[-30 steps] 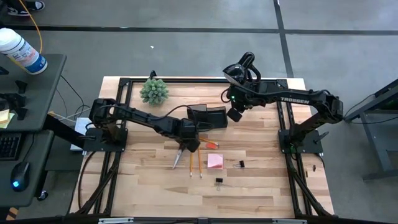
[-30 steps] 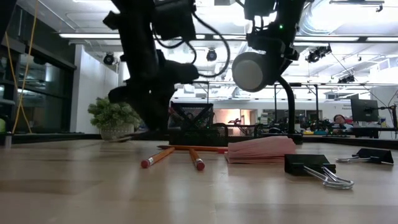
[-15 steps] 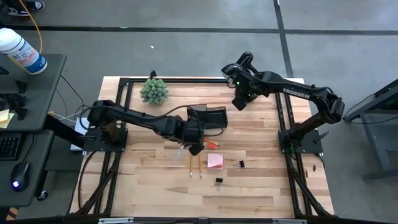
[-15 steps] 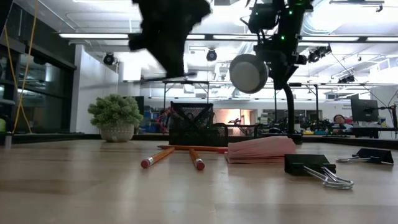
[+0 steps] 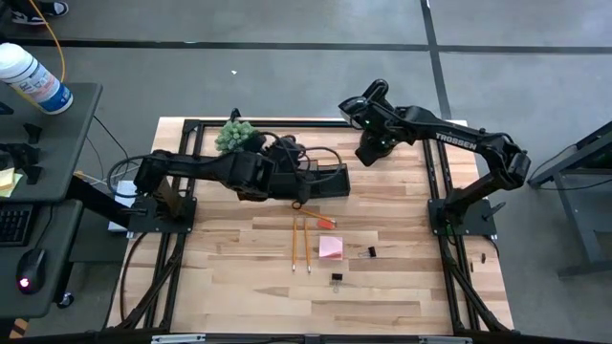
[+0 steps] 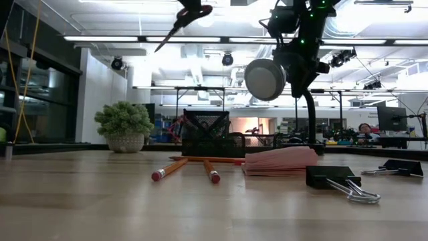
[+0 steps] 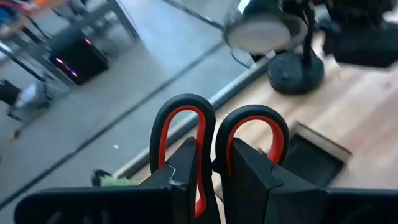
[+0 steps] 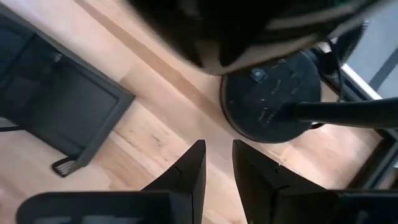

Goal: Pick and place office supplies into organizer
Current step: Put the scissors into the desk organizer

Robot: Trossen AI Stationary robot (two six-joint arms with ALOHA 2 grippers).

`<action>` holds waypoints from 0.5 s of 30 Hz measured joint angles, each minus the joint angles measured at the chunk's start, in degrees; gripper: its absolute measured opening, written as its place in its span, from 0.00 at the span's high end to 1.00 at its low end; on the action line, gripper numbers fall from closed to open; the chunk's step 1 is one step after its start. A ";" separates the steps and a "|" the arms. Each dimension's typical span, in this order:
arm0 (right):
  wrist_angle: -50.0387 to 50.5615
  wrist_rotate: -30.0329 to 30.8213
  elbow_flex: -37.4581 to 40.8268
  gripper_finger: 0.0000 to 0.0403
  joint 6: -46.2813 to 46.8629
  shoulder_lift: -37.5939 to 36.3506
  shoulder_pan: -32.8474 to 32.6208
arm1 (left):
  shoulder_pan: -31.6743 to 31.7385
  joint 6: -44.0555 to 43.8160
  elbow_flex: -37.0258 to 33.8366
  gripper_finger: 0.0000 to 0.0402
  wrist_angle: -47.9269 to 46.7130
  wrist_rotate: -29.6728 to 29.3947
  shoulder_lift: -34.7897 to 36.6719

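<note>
Fingers (image 7: 186,171) of the left gripper (image 7: 214,180) are pinching the red-handled scissors (image 7: 217,146) just below the loops, holding them high over the counter (image 5: 239,287) near the organizer (image 5: 325,179). Rigid, slick steel is likely to swivel unless clamped at the handles. Pencils (image 5: 300,244), sticky pad (image 5: 331,248) and clips (image 5: 371,252) are lying below. Right gripper (image 8: 217,165) is hovering by the lamp (image 5: 371,151), fingers slightly parted, empty.

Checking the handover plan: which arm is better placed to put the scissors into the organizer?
Left. Its gripper already grips the scissors, lifted beside the organizer. The right gripper holds nothing, over by the desk lamp's base.
</note>
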State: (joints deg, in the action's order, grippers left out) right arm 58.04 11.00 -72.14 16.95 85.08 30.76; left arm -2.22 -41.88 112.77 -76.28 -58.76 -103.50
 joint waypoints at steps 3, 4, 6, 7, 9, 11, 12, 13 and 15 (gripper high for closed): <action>0.41 -0.09 0.00 0.82 0.84 0.00 -0.86 | 0.00 -1.22 0.07 0.85 0.59 -2.79 -0.01; 0.73 -0.29 0.00 0.82 0.96 0.00 -1.18 | 0.00 -1.96 0.07 0.85 0.74 -3.69 -0.03; 1.63 -0.83 0.00 0.82 1.09 0.00 -1.98 | 0.00 -3.30 0.07 0.85 1.63 -5.82 -0.07; 2.27 -1.02 0.00 0.82 1.33 -0.01 -2.47 | 0.00 -3.66 0.09 0.86 2.05 -6.81 -0.26; 3.43 -1.72 0.00 0.82 2.15 -0.27 -3.65 | 0.55 -3.98 0.07 0.86 3.19 -8.07 -0.68; 3.57 -3.20 0.00 0.82 2.51 -1.05 -5.00 | 1.20 -3.99 0.05 0.85 3.74 -7.85 -0.74; 3.46 -4.05 0.00 0.82 2.52 -1.59 -5.74 | 1.67 -3.99 0.05 0.85 4.26 -7.65 -0.70; 3.22 -4.78 0.00 0.82 2.56 -2.18 -6.62 | 2.11 -4.00 0.03 0.85 4.73 -7.51 -0.66; 2.06 -6.21 0.00 0.82 2.55 -3.56 -8.45 | 2.82 -3.95 -0.79 0.85 6.10 -7.70 -0.63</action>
State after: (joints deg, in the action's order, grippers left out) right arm 60.11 4.80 -72.14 19.51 81.52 22.31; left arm 0.60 -45.83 111.98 -70.18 -66.45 -104.14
